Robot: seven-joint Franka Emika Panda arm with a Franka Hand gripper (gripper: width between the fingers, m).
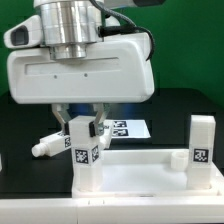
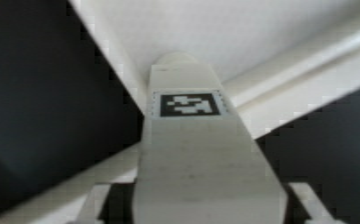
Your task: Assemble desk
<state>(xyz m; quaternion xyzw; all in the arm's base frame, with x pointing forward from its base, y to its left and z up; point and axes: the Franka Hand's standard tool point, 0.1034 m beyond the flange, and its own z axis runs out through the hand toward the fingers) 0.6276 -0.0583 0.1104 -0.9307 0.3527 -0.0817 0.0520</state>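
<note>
The white desk tabletop [image 1: 140, 176] lies flat at the front of the black table. A white leg [image 1: 84, 158] with a square tag stands upright on its corner at the exterior view's left. My gripper [image 1: 80, 128] is straight above, its fingers [image 1: 97, 127] shut on the upper part of that leg. In the wrist view the tagged leg [image 2: 198, 140] fills the space between my gripper's [image 2: 205, 205] two fingers, with the pale tabletop [image 2: 248, 30] beyond it. A second leg [image 1: 202, 142] stands upright on the corner at the exterior view's right.
Another white leg [image 1: 45, 147] lies loose on the black table, at the exterior view's left behind the tabletop. The marker board [image 1: 128, 128] lies flat behind the gripper. A green wall closes the back.
</note>
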